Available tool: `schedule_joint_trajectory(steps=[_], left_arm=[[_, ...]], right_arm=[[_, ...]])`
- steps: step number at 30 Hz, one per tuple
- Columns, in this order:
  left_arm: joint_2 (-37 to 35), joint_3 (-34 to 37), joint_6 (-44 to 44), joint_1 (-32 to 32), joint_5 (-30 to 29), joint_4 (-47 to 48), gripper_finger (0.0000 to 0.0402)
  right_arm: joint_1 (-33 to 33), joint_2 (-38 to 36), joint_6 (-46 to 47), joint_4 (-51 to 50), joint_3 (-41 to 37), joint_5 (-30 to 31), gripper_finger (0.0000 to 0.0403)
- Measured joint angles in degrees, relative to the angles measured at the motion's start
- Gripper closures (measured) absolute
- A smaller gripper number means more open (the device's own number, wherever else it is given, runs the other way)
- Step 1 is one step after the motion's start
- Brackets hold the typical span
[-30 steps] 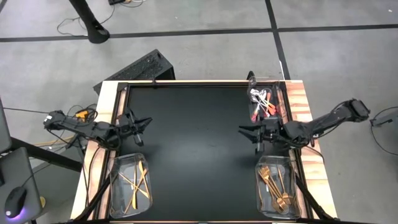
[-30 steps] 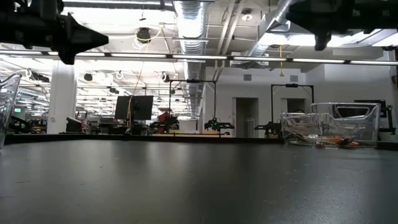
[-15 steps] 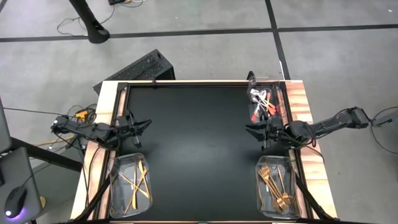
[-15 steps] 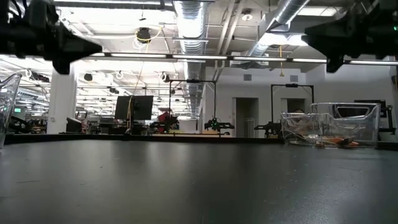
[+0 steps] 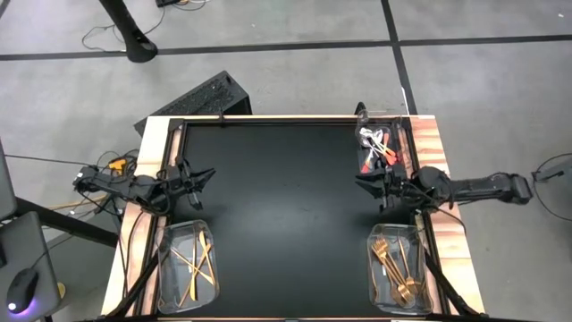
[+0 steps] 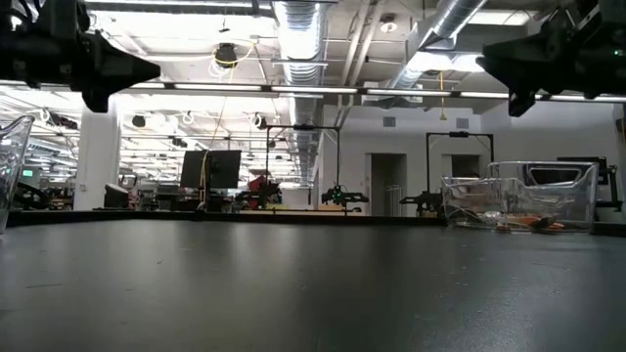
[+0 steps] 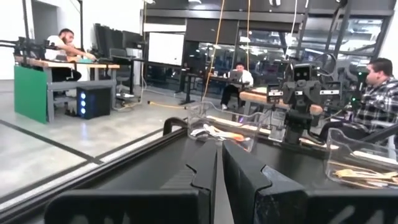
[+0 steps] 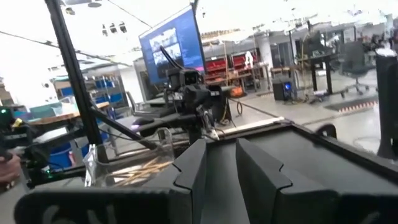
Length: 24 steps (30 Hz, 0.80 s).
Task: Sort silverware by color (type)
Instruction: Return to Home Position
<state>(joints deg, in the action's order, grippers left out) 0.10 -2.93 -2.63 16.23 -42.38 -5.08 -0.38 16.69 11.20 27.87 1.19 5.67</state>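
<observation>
While both empty grippers hover, left gripper (image 5: 207, 174) clenched, right gripper (image 5: 362, 183) slightly parted, sorting looks done, unless the red-handled silver cutlery (image 5: 375, 148) at upper right needs moving.

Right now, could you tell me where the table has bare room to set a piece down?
The black mat is bare across its middle, between the two end effectors. Crowded spots: the red-handled bin at the far right, and the two gold-cutlery bins, near left and near right.

Grey concrete floor (image 5: 295, 63), bright ceiling lights (image 6: 293, 20), desks (image 7: 68, 65).
</observation>
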Motion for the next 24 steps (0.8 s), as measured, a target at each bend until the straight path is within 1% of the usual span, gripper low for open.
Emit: schedule_joint_trajectory(steps=[4, 6, 8, 10, 17, 20, 24], left_arm=[[0.0, 0.0, -1.4, 0.0, -0.6, 1.6, 0.0386], [0.0, 0.1, -2.9, 0.0, -1.1, 2.2, 0.0386], [0.0, 0.8, -3.7, 0.0, -1.2, 2.0, 0.0386], [0.0, 2.3, -4.3, 0.0, -1.2, 0.7, 0.0386], [0.9, 2.3, -6.2, 0.0, 0.1, 0.0, 0.0386], [1.1, 2.3, -6.2, 0.0, 0.4, 0.3, 0.0386], [1.0, 2.3, -7.0, 0.0, 2.8, 0.2, 0.0386]], right_arm=[[-2.5, -8.1, 3.9, -8.8, 0.0, -3.4, 0.0292], [-2.1, -12.3, 4.7, -12.8, 0.0, -5.9, 0.0292], [-1.0, -16.3, 4.6, -17.5, 0.0, -5.9, 0.0292], [0.2, -16.6, 4.0, -18.7, -0.5, -4.2, 0.0292], [4.0, -15.6, 3.4, -21.7, -0.7, 4.2, 0.0292], [5.3, -15.7, 2.5, -21.5, -0.7, 4.5, 0.0292], [7.8, -15.2, 4.0, -23.1, -0.7, 5.5, 0.0292]])
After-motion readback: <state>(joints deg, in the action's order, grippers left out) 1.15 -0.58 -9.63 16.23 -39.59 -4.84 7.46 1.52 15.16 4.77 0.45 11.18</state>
